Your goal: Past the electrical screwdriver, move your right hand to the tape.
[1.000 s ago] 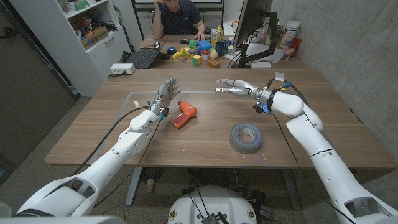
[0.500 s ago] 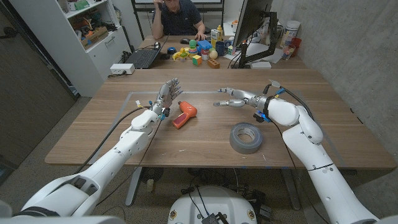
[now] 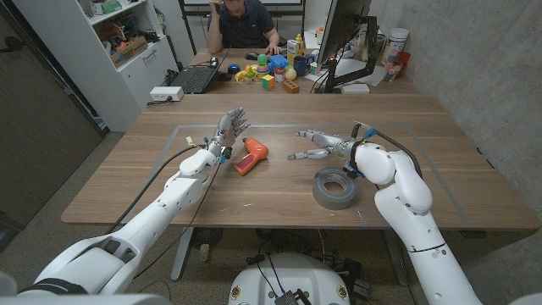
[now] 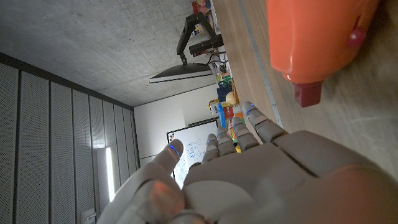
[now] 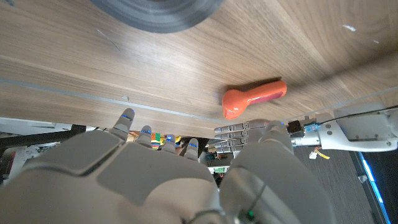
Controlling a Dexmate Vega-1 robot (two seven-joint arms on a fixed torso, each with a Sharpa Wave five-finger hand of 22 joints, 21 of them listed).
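Fingers [image 3: 306,145] near round grey tape [image 3: 334,187]

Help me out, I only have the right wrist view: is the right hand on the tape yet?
Observer: No. The head view shows the right hand apart from the tape, on the roll's far side, fingers spread, holding nothing.
Operator: Is anything gripping the screwdriver?
Observer: No. The screwdriver lies on the table. The left hand is raised beside it, fingers apart, gripping nothing.
Operator: Is anyone near the table?
Observer: A person sits behind it, well away from both hands.
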